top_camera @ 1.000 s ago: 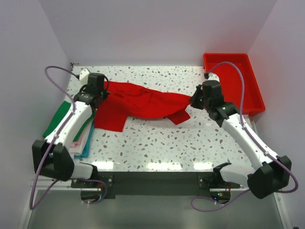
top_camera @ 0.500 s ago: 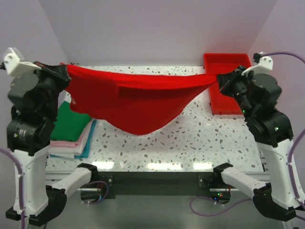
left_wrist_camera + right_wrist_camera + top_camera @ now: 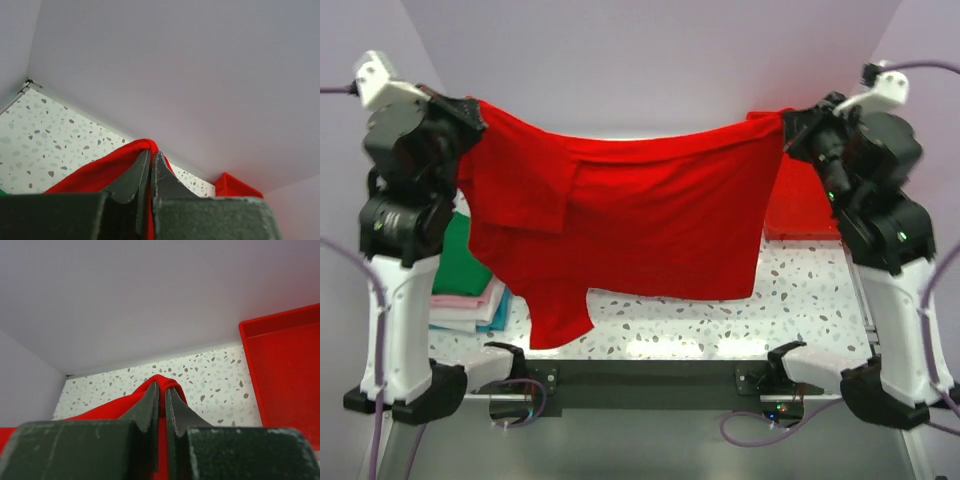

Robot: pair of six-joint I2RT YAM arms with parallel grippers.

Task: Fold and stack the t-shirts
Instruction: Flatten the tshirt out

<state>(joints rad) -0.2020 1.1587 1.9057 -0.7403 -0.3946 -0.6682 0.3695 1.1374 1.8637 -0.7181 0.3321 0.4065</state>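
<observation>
Top view: the bright red soft cloth short-sleeved t-shirt [image 3: 650, 220] hangs spread in the air above the speckled table [image 3: 800, 290]. The left gripper [image 3: 472, 112] and right gripper [image 3: 788, 128] each pinch an upper corner. It sags in the middle, so it looks light and limp and is best gripped at its corners.

Left wrist view: the jaws are clamped on a red fold.

Right wrist view: the jaws are clamped on red cloth too, with the rigid red plastic tray [image 3: 285, 375] down on the table behind.

A robot lab cell: plain lilac walls [image 3: 640, 60] box in a speckled table [image 3: 800, 290]. A left arm [image 3: 395, 300] and a right arm [image 3: 895, 300] are bolted at 6 o'clock, trailing purple cables [image 3: 930, 66].
</observation>
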